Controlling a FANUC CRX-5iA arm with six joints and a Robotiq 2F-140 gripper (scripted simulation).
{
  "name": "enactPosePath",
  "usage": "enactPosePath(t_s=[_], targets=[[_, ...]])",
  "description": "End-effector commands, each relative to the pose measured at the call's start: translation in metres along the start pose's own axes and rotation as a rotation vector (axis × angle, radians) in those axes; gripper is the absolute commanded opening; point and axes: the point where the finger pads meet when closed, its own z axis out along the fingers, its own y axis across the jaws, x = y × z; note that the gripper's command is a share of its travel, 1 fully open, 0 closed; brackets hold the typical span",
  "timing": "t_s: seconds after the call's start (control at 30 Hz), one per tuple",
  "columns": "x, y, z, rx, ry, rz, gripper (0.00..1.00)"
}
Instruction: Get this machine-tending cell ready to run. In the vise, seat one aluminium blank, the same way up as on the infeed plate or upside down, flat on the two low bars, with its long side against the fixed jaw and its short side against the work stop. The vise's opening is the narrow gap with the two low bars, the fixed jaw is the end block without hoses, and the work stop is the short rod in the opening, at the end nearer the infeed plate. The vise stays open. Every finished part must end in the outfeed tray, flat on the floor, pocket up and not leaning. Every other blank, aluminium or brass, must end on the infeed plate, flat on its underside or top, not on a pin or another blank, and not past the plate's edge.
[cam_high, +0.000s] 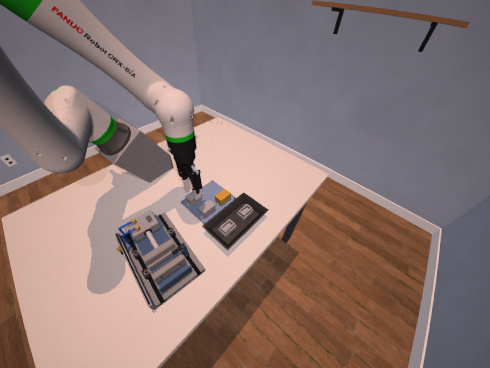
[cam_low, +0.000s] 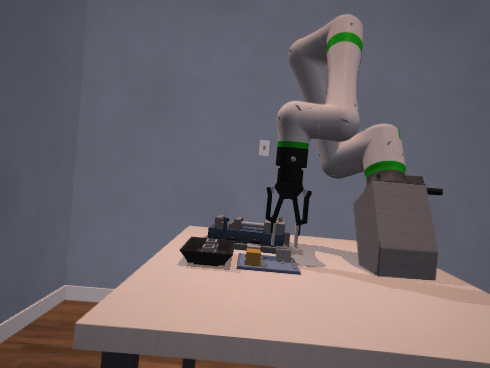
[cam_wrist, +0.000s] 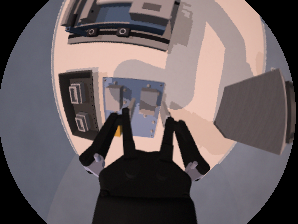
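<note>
The blue infeed plate (cam_high: 207, 200) holds two aluminium blanks (cam_high: 192, 198) (cam_high: 206, 207) and a brass blank (cam_high: 223, 196). My gripper (cam_high: 195, 189) hangs straight down just above the aluminium blank nearest the robot base. Its fingers are partly open with nothing between them. In the wrist view the gripper (cam_wrist: 148, 119) sits over the plate, with that blank (cam_wrist: 150, 99) just ahead of the fingertips. The vise (cam_high: 157, 255) lies nearer the table's front. I see no blank in its opening. The black outfeed tray (cam_high: 235, 219) holds two finished parts (cam_high: 226, 227) (cam_high: 245, 211), pocket up.
The grey robot pedestal (cam_low: 395, 230) stands close behind the plate. The tray sits right beside the plate, near the table edge. The vise's hose end (cam_high: 127, 230) points towards the pedestal side.
</note>
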Motion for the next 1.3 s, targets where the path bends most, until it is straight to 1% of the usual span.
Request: enactPosePath(t_s=[0.0, 1.27], targets=[[0.0, 0.0, 0.0, 0.0, 0.0, 0.0, 0.4], [0.0, 0.0, 0.014, 0.0, 0.0, 0.0, 0.4]])
